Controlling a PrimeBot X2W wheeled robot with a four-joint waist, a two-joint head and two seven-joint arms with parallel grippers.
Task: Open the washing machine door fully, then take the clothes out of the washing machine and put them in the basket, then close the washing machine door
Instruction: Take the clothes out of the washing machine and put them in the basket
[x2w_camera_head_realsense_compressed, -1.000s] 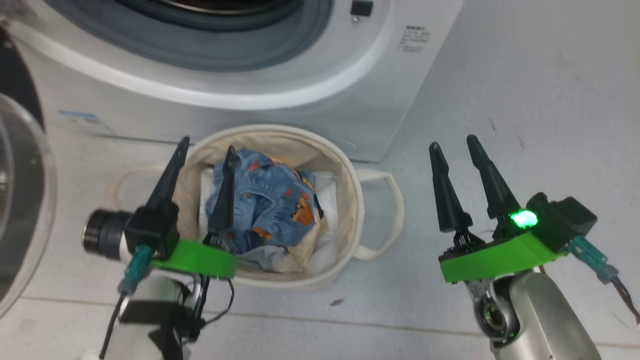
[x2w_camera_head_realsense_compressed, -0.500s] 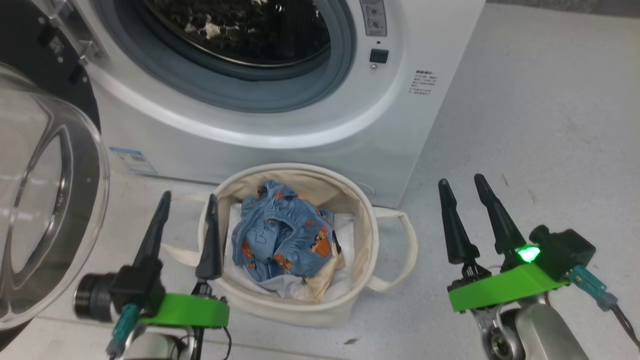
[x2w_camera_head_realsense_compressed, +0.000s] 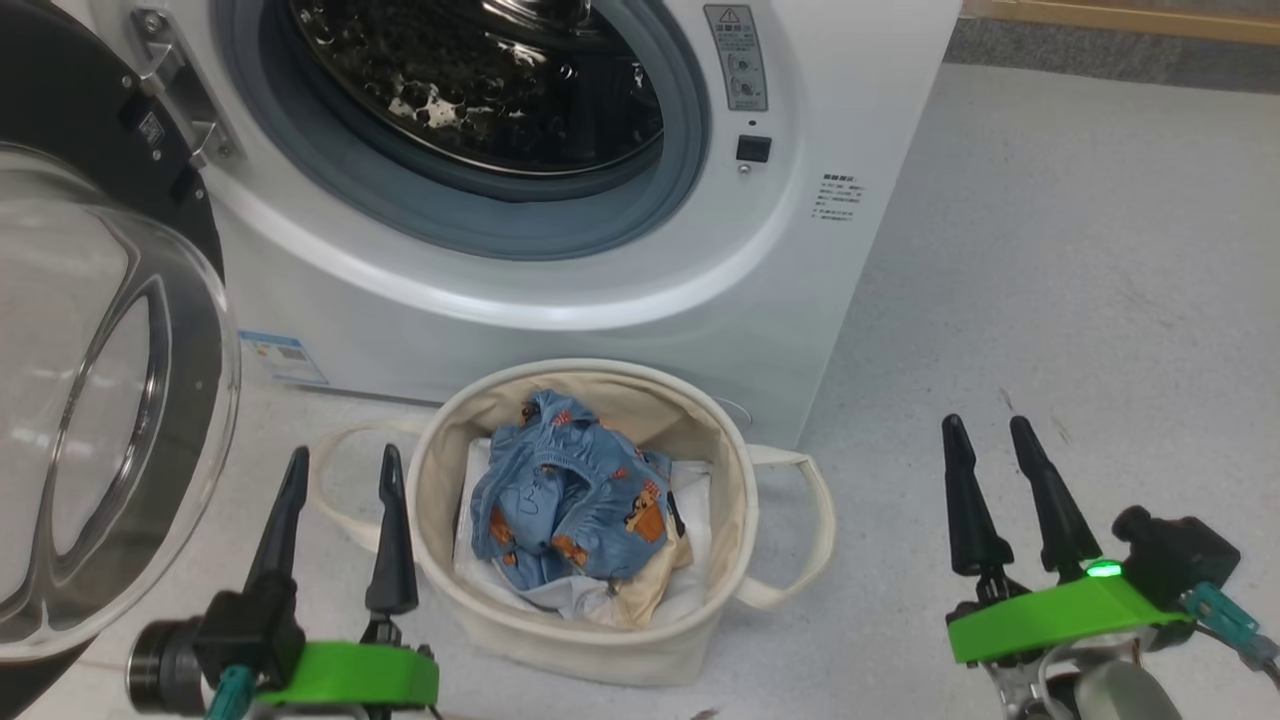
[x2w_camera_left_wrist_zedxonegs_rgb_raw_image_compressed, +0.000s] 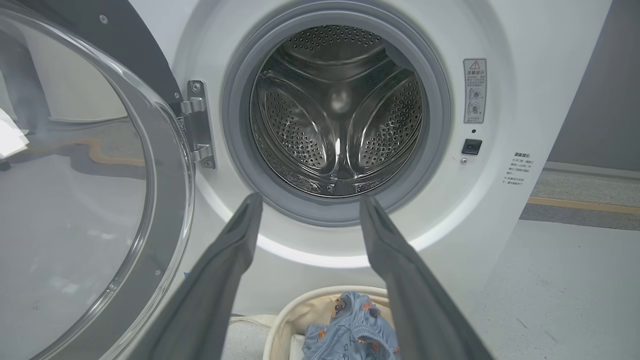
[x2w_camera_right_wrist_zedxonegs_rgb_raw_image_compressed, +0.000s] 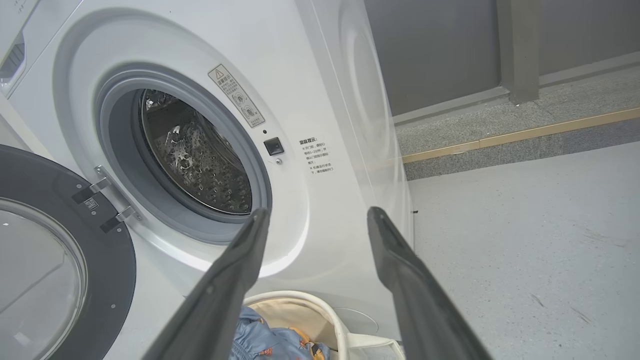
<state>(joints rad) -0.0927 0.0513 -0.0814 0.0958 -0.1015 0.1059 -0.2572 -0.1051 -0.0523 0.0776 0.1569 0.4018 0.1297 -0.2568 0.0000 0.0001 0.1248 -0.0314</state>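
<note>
The clothes (x2w_camera_head_realsense_compressed: 575, 500) lie in the basket (x2w_camera_head_realsense_compressed: 600, 650), with the left gripper (x2w_camera_head_realsense_compressed: 344, 455) and right gripper (x2w_camera_head_realsense_compressed: 985, 425) spread and empty either side of it, so I judge closing comes next: the door (x2w_camera_head_realsense_compressed: 100, 400), open beyond the basket's left, needs pushing shut.

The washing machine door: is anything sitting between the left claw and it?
Nothing visible does. The washing machine door hangs open just left of the left claw, with a clear gap between them. The basket holding the clothes sits on the claw's other side, in front of the washing machine.
</note>
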